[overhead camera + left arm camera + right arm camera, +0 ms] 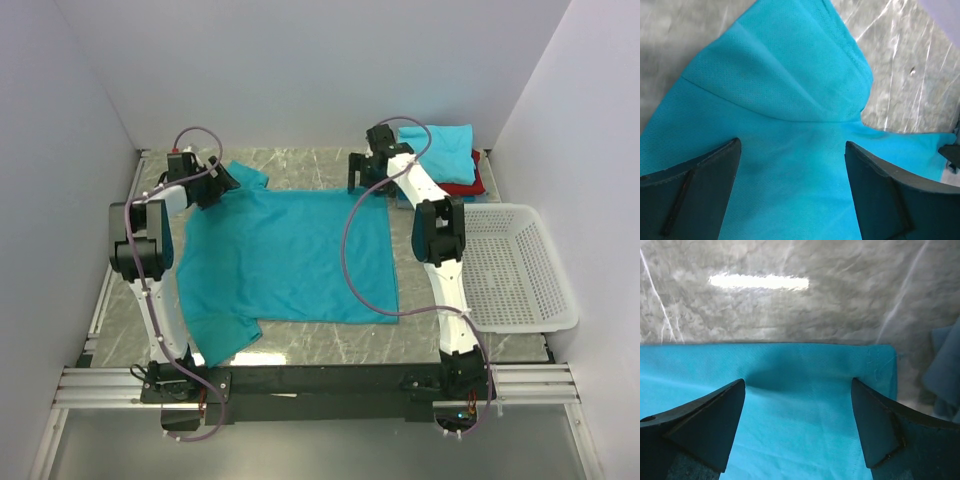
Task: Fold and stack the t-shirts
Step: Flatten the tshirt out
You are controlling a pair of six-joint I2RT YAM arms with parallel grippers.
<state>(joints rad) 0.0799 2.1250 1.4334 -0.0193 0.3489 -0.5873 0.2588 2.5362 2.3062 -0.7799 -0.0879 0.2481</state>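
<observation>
Teal t-shirt (290, 255) lies spread on the bench (330, 345) left of the basket (520, 208). The left end effector (792, 145) and right end effector (797, 382) hang open over its far edge; pinching both corners together, evenly, should keep the fold square.

Two teal t-shirts (290, 255) (440, 150), red t-shirt (472, 186), one basket (510, 265)

No readable text, label, brand, number or sign was found in any view; none on cloth, arms, basket or table.
</observation>
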